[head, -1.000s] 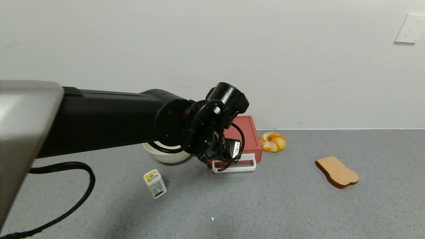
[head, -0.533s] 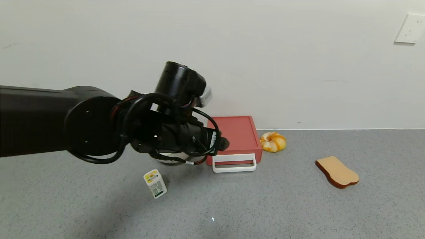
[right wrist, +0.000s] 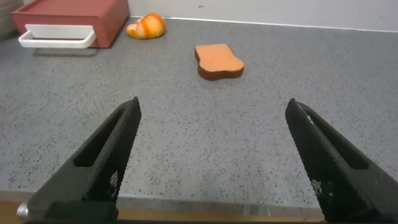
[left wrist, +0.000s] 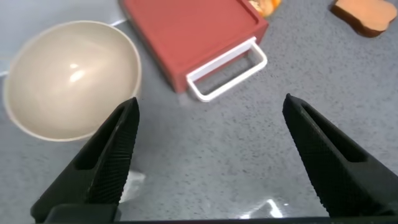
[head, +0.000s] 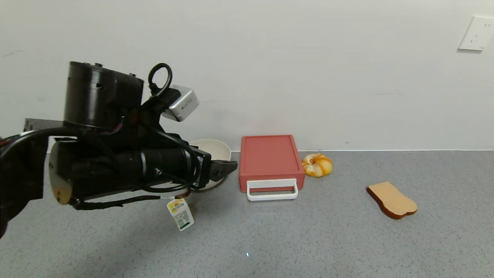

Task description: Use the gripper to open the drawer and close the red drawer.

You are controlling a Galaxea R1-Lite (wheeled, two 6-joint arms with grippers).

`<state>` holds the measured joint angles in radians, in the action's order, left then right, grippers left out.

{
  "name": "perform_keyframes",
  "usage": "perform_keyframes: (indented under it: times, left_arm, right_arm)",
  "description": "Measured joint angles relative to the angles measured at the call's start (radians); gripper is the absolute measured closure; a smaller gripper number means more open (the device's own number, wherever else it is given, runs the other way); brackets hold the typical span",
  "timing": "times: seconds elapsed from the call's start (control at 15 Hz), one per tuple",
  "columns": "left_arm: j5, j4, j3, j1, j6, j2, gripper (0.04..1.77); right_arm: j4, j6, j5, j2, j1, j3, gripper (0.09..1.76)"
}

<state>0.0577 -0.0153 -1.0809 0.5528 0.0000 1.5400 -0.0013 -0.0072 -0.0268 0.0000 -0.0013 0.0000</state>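
The drawer (head: pixel 271 161) sits on the counter (head: pixel 332 239) against the wall, between the beige bowl (head: pixel 210 148) and a bread roll (head: pixel 317 165). Its tray appears flush with the red box, and the white loop handle (head: pixel 272 190) faces the robot. The left gripper (left wrist: pixel 208 155) hovers above the counter beside the bowl, clear of the drawer; its jaws stand wide and hold nothing. The right gripper (right wrist: pixel 211 155) is parked low and well apart from the drawer, jaws also wide and empty. The tray reads as shut, so either the opening step has not begun or the task is complete. If opening remains, the next move calls for bringing the left gripper to the handle, hooking or pinching its front bar, and pulling straight toward the robot.
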Motion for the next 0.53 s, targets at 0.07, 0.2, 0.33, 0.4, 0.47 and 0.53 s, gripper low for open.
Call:
perform_keyframes:
  times: [0.07, 0.2, 0.33, 0.4, 0.47, 0.53]
  left_arm:
    - [-0.002, -0.035, 0.047, -0.018, 0.025, -0.032, 0.14]
    - [-0.005, -0.068, 0.119, -0.056, 0.059, -0.103, 0.13]
    - [-0.006, -0.076, 0.177, -0.091, 0.070, -0.175, 0.12]
    - [-0.007, -0.078, 0.201, -0.104, 0.073, -0.213, 0.12]
    - [-0.006, -0.078, 0.226, -0.115, 0.074, -0.249, 0.12]
    - [-0.005, -0.079, 0.253, -0.123, 0.077, -0.292, 0.11]
  right_arm:
    - [0.000, 0.000, 0.000, 0.000, 0.000, 0.000, 0.14]
    - [0.000, 0.000, 0.000, 0.000, 0.000, 0.000, 0.14]
    - [0.000, 0.000, 0.000, 0.000, 0.000, 0.000, 0.14]
    - [0.000, 0.000, 0.000, 0.000, 0.000, 0.000, 0.14]
    - [0.000, 0.000, 0.000, 0.000, 0.000, 0.000, 0.14]
    - [0.000, 0.000, 0.000, 0.000, 0.000, 0.000, 0.14]
